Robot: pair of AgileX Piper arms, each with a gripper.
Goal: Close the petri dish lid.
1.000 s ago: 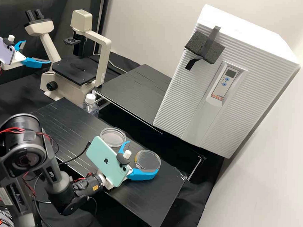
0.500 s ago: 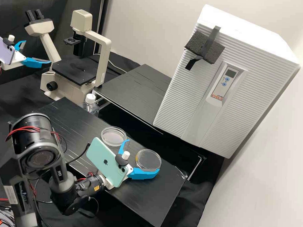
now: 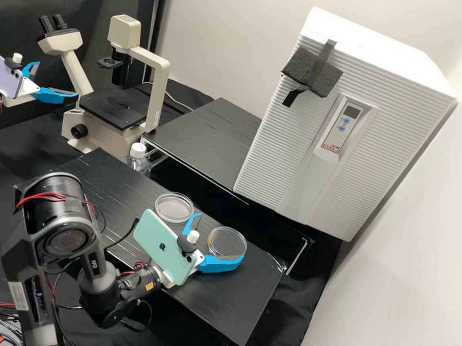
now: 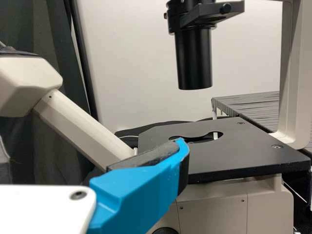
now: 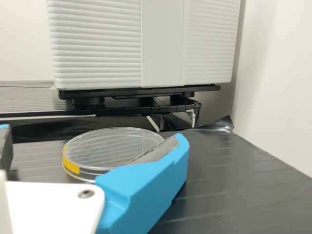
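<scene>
Petri dish, round and clear, is lying flat on the black bench, so there's no long axis to speak of. Its yellow strip sits on the rim at the high view's left. Right gripper is spread wide around it, one finger either side; can't tell if either touches. Another clear round dish piece is nearby, but can't say lid or base. Left gripper is wide open too, nothing in it, by the microscope. As for labels, the white cabinet has small orange-red print under its display, and the green phone has a dark logo.
</scene>
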